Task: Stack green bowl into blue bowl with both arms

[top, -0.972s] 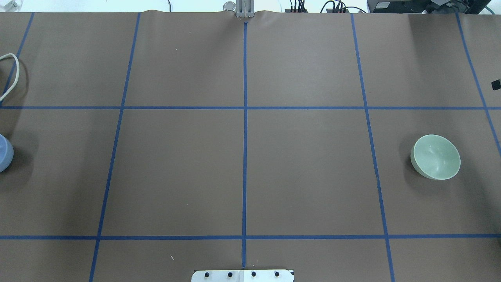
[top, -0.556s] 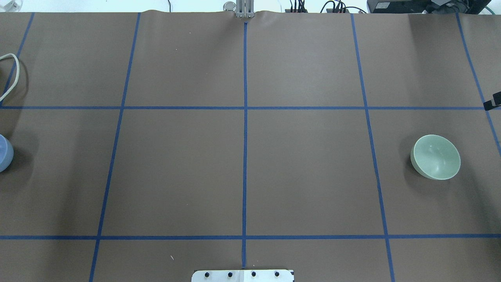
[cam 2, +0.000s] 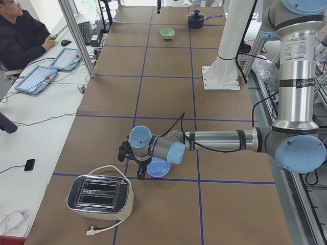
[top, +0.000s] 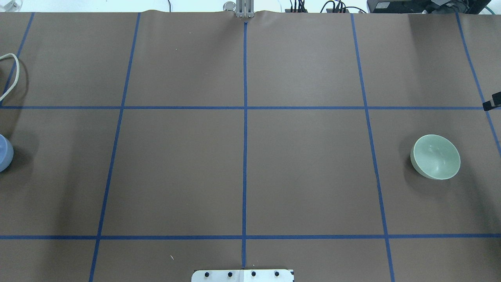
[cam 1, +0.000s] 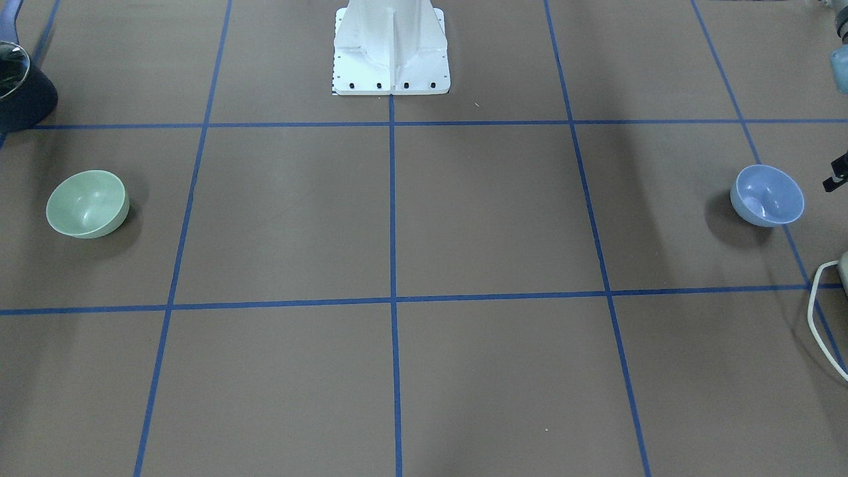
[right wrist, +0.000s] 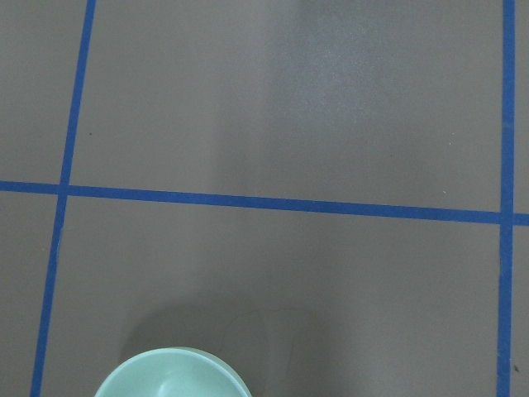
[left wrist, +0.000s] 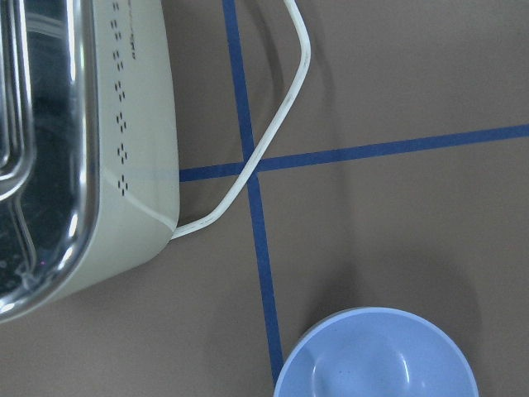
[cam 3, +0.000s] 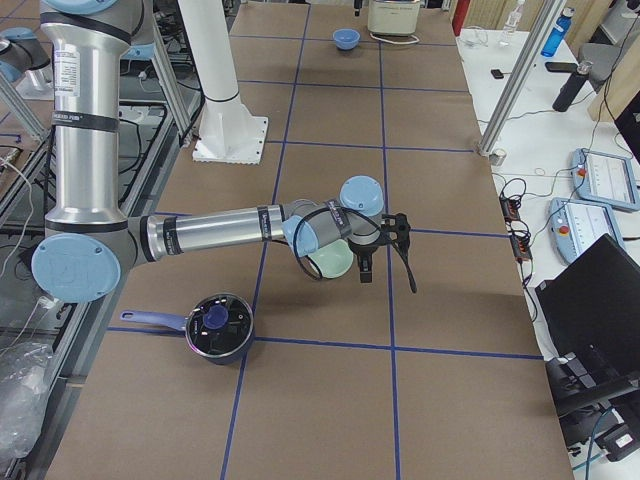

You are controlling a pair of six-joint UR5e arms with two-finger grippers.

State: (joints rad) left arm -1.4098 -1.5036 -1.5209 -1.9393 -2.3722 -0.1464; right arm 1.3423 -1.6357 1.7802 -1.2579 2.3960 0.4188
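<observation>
The green bowl stands upright at the table's right end; it also shows in the front view and at the bottom edge of the right wrist view. The blue bowl stands upright at the left end, cut by the overhead edge, and low in the left wrist view. My left gripper hangs above the table just beyond the blue bowl. My right gripper hangs just beyond the green bowl. Only black tips show elsewhere, so I cannot tell if either is open.
A chrome and cream toaster with a white cord sits past the blue bowl. A black pot with a blue handle stands near the green bowl. The white pedestal base is at the robot's side. An operator sits beside the table.
The black tip of my right gripper at the overhead view's right edge has moved closer to the green bowl. Both bowls have stayed in place.
</observation>
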